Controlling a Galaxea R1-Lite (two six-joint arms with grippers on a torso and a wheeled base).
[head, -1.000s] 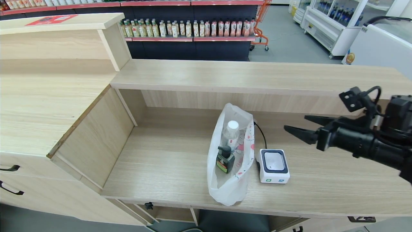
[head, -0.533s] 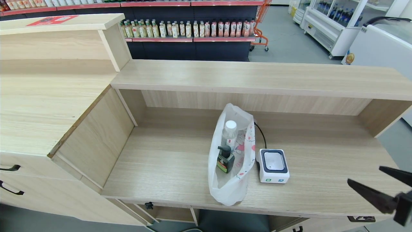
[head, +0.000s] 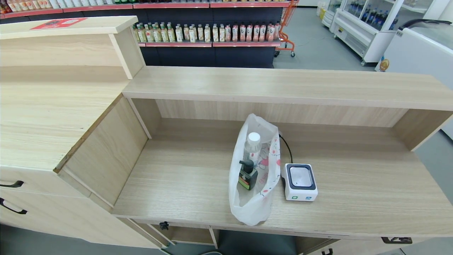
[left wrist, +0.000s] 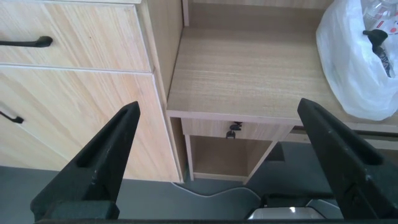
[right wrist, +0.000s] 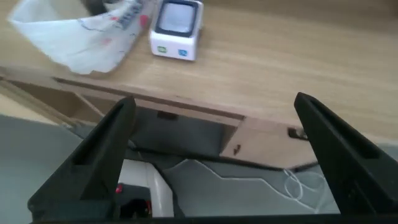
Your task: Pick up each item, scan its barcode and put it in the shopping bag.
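1. The shopping bag [head: 253, 184] is standing open on the worktop [head: 354, 191], with its mouth facing up.
2. A water bottle [head: 253, 145] is sitting inside the bag at the 12 o'clock end. A dark pump bottle [head: 247, 176] is sitting just at the water bottle's 6 o'clock, also inside the bag.
3. The scanner [head: 300, 181] is resting just beside the bag at its 3 o'clock, window facing up. Its cable [head: 287, 147] is running off toward 12 o'clock.
4. The left end effector [left wrist: 217, 162] is hanging high in front of the worktop's near edge, by the drawers [left wrist: 74, 37]. Its jaws are spread wide and carrying nothing.
5. The right end effector [right wrist: 214, 155] is hanging well above the worktop's level, off the near edge on the scanner's side, likewise released and empty-handed.
6. Judging by this, both bottles are sitting bagged and both arms are parked away from the work. The task is looking finished, or is pausing between items.
7. Should another item be coming, the next move is calling for a released end effector to reach over the worktop and close on the item. It would then turn the barcode toward the scanner window before lowering the item into the bag.
8. That lowering is needing care: the free room is lying toward the bag's 6 o'clock end, and the thin wall is likely to fold if nudged.
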